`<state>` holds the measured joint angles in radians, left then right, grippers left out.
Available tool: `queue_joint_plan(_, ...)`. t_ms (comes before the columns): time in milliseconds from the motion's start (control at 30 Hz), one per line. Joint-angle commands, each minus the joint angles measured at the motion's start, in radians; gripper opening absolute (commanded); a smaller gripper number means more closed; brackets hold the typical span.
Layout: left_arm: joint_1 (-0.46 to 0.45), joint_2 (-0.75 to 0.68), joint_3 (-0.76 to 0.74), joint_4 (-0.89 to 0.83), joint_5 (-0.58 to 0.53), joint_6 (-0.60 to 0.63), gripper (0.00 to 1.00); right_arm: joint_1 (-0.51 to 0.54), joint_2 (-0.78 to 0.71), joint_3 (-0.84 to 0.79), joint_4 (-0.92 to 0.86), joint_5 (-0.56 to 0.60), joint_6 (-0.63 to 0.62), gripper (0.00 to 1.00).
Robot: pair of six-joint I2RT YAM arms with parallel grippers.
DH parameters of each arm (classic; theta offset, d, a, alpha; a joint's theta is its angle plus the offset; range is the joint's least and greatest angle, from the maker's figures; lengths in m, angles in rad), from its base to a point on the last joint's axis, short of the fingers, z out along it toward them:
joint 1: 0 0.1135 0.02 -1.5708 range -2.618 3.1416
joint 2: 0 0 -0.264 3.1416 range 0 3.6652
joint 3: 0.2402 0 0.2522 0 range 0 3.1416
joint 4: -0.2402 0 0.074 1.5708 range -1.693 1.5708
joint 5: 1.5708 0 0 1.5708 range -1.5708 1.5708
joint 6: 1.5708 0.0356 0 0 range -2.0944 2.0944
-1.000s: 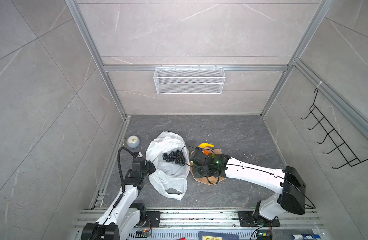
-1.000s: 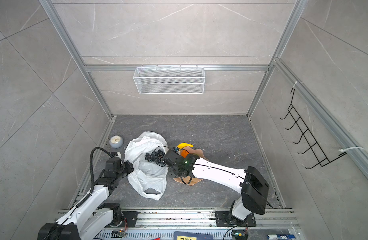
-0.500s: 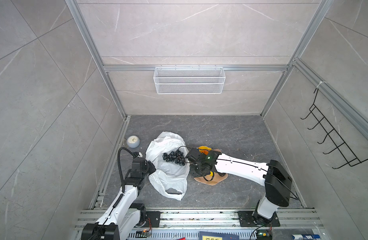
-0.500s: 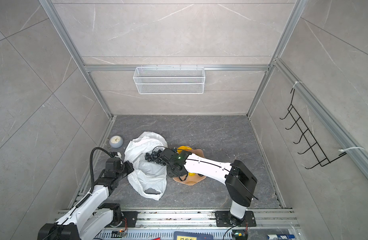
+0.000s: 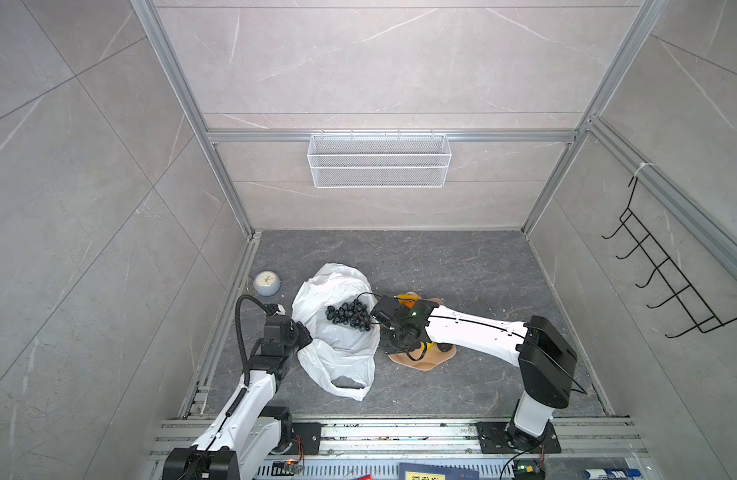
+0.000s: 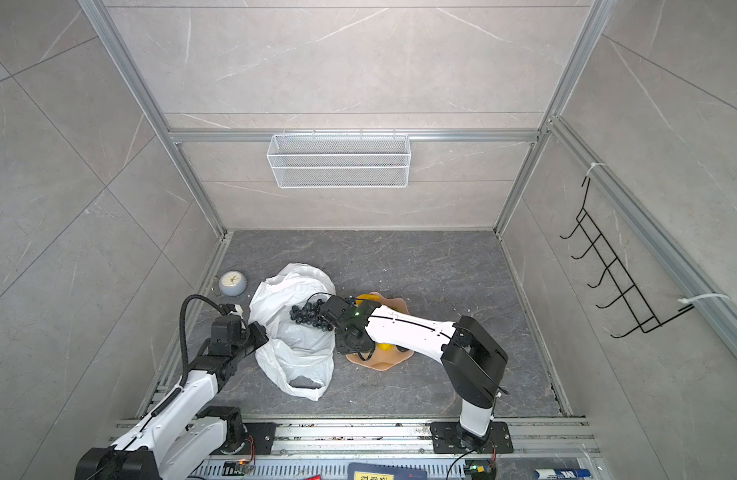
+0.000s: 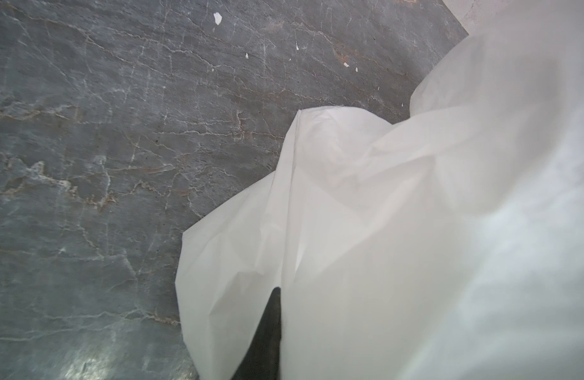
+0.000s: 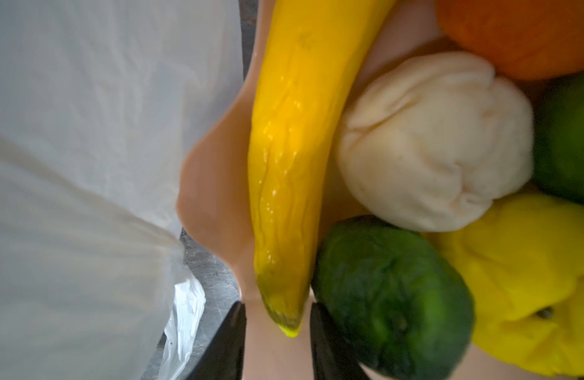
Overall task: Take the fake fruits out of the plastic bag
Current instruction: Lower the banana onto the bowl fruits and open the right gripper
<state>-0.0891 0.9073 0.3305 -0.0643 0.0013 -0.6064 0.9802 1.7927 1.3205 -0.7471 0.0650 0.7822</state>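
Note:
The white plastic bag (image 5: 337,345) (image 6: 294,345) lies crumpled on the grey floor, with a dark grape bunch (image 5: 348,316) (image 6: 310,316) resting in its folds. My left gripper (image 5: 302,332) is shut on the bag's left edge; in the left wrist view one dark finger (image 7: 267,335) shows, wrapped in bag film (image 7: 382,230). My right gripper (image 8: 277,342) is open over the pink plate (image 8: 214,184) (image 5: 425,361), its jaws apart on either side of the banana (image 8: 293,148) tip. Cream (image 8: 432,141), orange (image 8: 521,33), bumpy green (image 8: 392,296) and yellow (image 8: 527,256) fruits lie on the plate.
A small round clock (image 5: 267,283) (image 6: 232,283) sits by the left wall behind the bag. A white wire basket (image 5: 379,160) hangs on the back wall and a black hook rack (image 5: 665,282) on the right wall. Bare floor lies behind and right of the plate.
The right gripper's jaws have spread apart around the banana's tip, and the right arm's elbow has swung in toward its base. The left arm and the bag have stayed put.

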Motion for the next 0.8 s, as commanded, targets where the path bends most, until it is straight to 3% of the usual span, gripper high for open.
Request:
queue_joint_plan(0,0.005,-0.013,0.010,0.005,-0.001,-0.011,0.14,-0.007,0.010,0.019,-0.004,0.033,0.000,0.39)
queue_joint_plan(467,0.005,-0.006,0.010,0.016,0.017,-0.004,0.14,0.006,-0.179,-0.036,0.006,0.148,-0.010,0.48)
queue_joint_plan(767,0.004,0.033,0.026,0.040,0.090,0.031,0.13,0.141,-0.195,0.036,0.122,0.195,-0.048,0.41)
